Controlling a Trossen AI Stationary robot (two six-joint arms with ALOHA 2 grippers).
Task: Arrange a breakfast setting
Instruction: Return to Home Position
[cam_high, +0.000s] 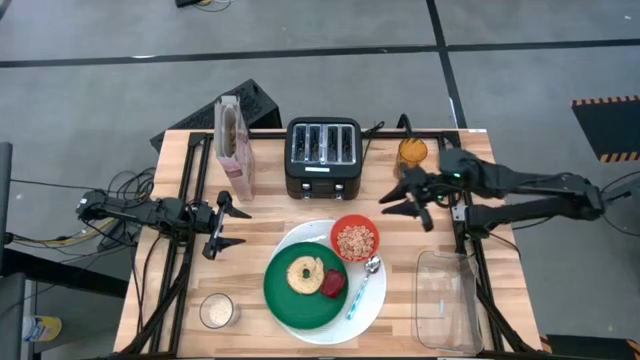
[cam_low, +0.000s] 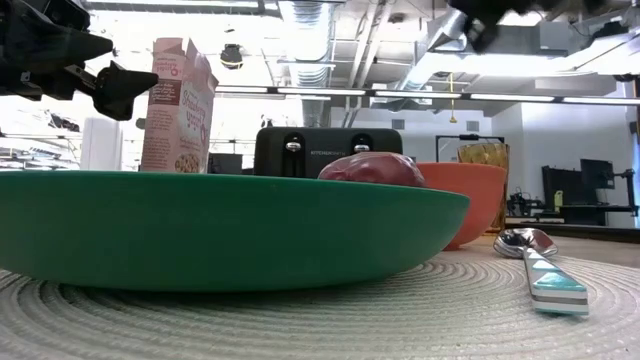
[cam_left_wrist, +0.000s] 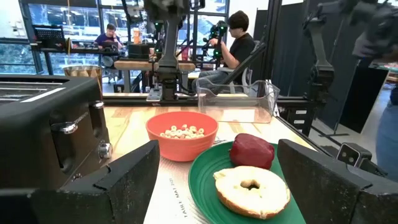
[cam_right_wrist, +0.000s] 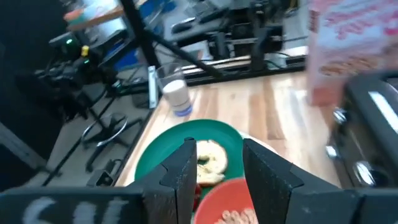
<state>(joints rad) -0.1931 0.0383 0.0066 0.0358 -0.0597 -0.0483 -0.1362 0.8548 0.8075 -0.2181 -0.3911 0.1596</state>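
Note:
A large white round placemat (cam_high: 375, 305) lies at the table's near middle. On it rest a green plate (cam_high: 285, 300), a red bowl (cam_high: 355, 240) of cereal and a teal-handled spoon (cam_high: 362, 288). A bagel (cam_high: 305, 275) and a small red food item (cam_high: 333, 284) lie on the green plate. My left gripper (cam_high: 245, 228) is open and empty, left of the plate and above the table, and it also shows in the left wrist view (cam_left_wrist: 217, 180). My right gripper (cam_high: 385, 206) is open and empty, above the table beyond the bowl, and it also shows in the right wrist view (cam_right_wrist: 217, 168).
A black four-slot toaster (cam_high: 322, 157) stands at the far middle, with a cereal box (cam_high: 235, 145) to its left and an amber glass (cam_high: 412, 152) to its right. A glass of milk (cam_high: 217, 311) stands at the near left. A clear plastic tub (cam_high: 447, 300) stands at the near right.

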